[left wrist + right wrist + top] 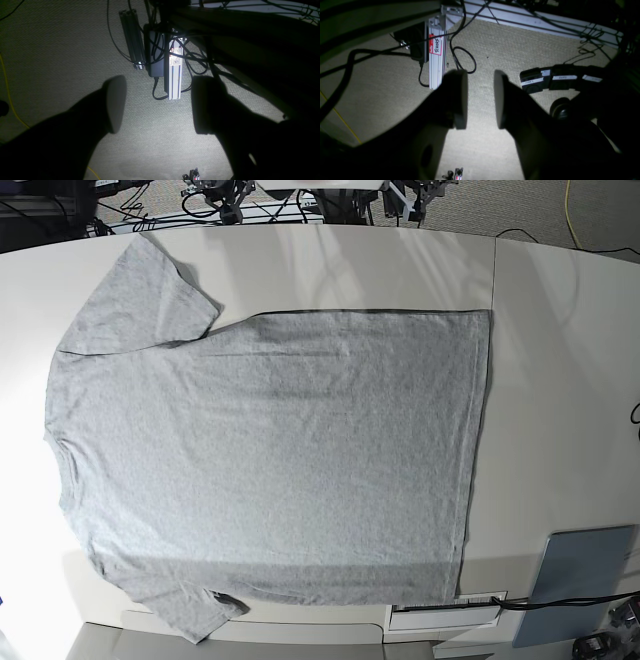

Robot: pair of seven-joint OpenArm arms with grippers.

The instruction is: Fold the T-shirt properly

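Both my grippers, left gripper (157, 105) and right gripper (480, 98), hang with fingers apart over carpet; reaching blind, I could bunch the flat T-shirt (270, 460).

Base looks straight down; wrist views — both aimed floorward.

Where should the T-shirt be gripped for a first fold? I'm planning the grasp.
Probably the T-shirt by its straight bottom hem, at the two corners, coming from the hem side: it lies flat, spread out, plain side up, hem edge clear.
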